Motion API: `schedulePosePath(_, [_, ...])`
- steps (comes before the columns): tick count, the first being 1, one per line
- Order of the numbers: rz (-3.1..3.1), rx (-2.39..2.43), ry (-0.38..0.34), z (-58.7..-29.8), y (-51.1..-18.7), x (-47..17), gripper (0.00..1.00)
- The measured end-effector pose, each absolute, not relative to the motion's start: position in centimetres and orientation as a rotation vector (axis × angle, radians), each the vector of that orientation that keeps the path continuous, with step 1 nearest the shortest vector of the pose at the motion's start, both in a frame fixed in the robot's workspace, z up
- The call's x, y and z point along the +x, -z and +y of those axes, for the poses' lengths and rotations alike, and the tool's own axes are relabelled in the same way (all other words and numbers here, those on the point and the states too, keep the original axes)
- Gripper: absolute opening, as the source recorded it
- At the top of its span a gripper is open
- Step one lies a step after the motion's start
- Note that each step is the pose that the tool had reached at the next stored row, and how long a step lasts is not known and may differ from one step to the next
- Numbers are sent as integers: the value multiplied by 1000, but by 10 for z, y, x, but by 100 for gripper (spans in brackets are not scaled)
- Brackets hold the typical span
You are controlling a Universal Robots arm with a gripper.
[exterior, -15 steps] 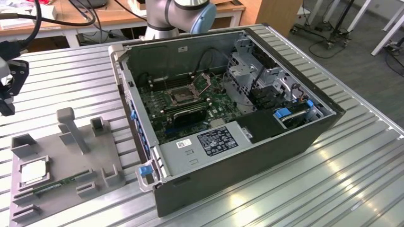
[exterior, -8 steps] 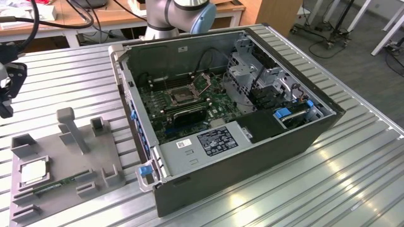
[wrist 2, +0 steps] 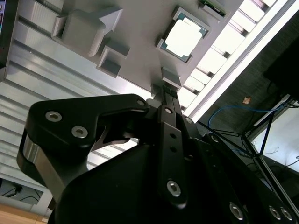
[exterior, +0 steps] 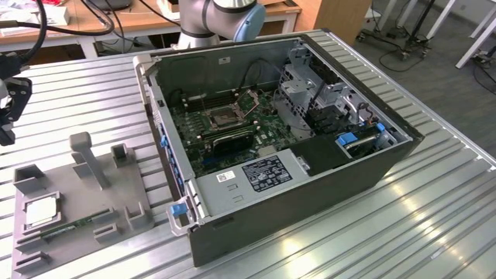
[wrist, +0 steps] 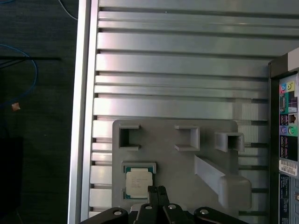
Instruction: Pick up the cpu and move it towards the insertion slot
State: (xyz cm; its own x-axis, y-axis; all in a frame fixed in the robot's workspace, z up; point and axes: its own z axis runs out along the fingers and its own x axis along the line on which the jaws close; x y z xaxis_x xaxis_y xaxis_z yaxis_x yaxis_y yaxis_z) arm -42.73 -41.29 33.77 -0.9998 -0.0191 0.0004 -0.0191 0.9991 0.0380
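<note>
Fingertips (wrist: 152, 190) of the end effector (wrist: 157, 190) were pressed together with nothing between them, as both wrist views showed; the end effector was clenched and empty. It hung over the grey fixture tray (wrist: 177, 158), clear of the tray's surface.

The cpu (wrist: 138, 182) lay flat in its square recess on that tray, silvery top upward with a pale rim around it. In the first wrist view the closed fingertips lined up just beside one corner of the cpu, near it but not touching. In the second wrist view the cpu (wrist 2: 184, 37) sat beyond the fingertips, with a small raised block of the tray between them.

In the exterior view the end effector (exterior: 8, 131) stood at the exterior view's left edge, above the slatted metal desk (exterior: 78, 99). The cpu (exterior: 43, 210) lay below it and nearer the camera, on the tray (exterior: 116, 197). A thin green memory stick (exterior: 74, 225) rested on the tray just beside the cpu.

The insertion slot (exterior: 225, 118), a square socket with a dark centre and metal frame, sat on the board inside the open computer case (exterior: 310, 192), near the exterior view's middle and well apart from both the cpu and the end effector.
</note>
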Motion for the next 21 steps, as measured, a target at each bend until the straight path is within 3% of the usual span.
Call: schedulePosePath(21, [-3140,30,60,-414,-313,-427,11])
